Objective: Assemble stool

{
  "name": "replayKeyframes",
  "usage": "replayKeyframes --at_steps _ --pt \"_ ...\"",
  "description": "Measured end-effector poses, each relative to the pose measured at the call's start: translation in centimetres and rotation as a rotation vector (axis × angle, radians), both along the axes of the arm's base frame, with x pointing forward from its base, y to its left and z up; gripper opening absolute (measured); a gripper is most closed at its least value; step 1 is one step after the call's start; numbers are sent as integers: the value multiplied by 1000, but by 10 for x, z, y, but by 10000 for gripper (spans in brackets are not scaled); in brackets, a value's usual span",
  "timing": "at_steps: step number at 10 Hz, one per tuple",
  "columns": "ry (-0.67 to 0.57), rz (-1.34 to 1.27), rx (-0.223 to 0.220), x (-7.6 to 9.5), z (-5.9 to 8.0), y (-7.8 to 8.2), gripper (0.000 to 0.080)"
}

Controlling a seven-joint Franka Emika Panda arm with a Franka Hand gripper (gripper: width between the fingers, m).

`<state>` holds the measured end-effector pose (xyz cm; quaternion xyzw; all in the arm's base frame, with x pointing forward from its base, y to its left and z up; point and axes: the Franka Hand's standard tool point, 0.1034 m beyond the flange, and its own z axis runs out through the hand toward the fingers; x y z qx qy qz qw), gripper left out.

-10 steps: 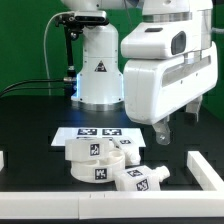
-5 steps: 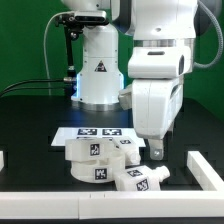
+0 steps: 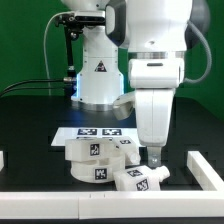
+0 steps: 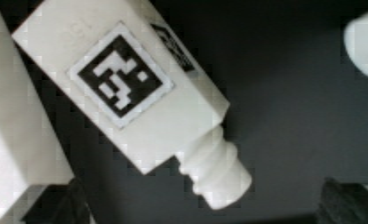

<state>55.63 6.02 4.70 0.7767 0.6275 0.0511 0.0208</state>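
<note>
Black table; wrist view alone shows threads on the leg.

No words, brands or numbers can be read. A black triangular warning sign is carried on the white robot base. Black-and-white square tags are printed on the marker board, the seat and a stool leg. In the wrist view one such tag is shown large on a stool leg: pattern only, no characters.
</note>
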Motion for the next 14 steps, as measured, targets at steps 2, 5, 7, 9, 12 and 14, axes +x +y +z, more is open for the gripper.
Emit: replayKeyframes --at_steps 2,5,7,9,12,14 --pt "7 34 -7 2 -9 -4 650" --pt "29 21 -8 4 -22 -26 650" --pt "38 10 -8 5 -26 -34 650" --pt "33 8 -6 10 -27 -34 650" --pt "33 6 -6 10 -28 -34 650" --pt "33 6 -6 10 -28 -34 337"
